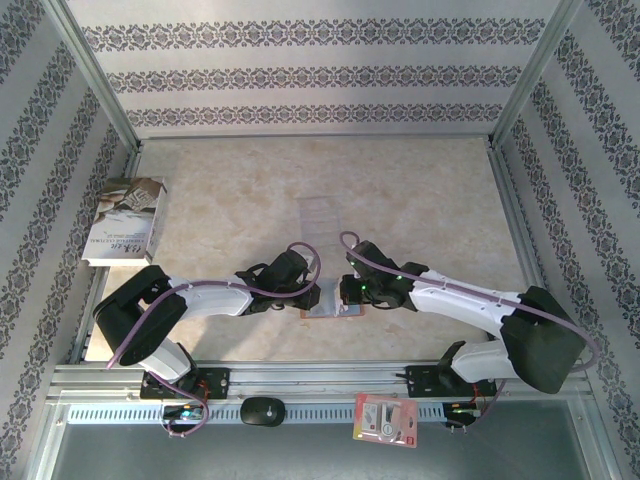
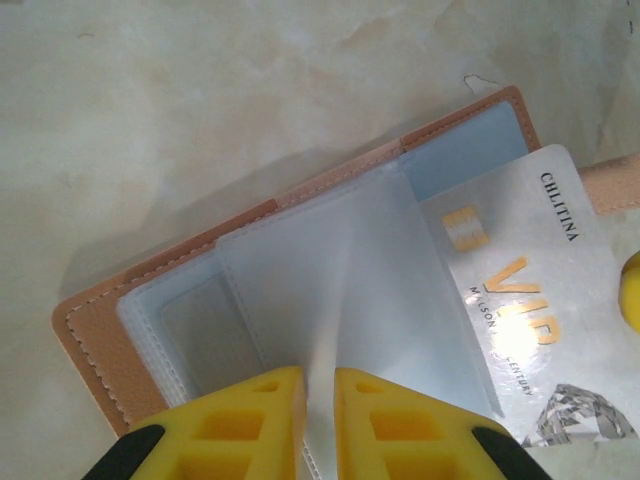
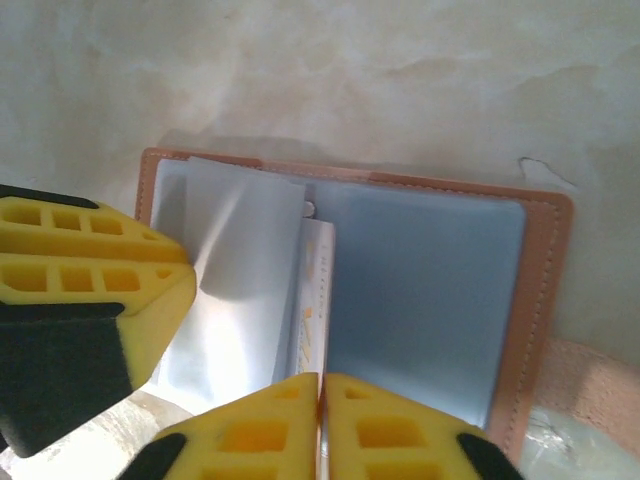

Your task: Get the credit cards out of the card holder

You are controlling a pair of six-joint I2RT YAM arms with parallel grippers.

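Left fingers [image 2: 262, 425] pinch a clear leaf [image 2: 330, 285]; right fingers [image 3: 262, 432] nip credit card [image 3: 314, 290] edge-on; left wrist shows its VIP face.

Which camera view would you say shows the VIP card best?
Left wrist: the card lies face up, with its gold VIP print readable. Right wrist shows just its thin edge. In the top view it is too small to make out.

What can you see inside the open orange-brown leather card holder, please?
A silver-white plastic VIP card sticks out of its cloudy plastic pockets; any deeper cards are covered.
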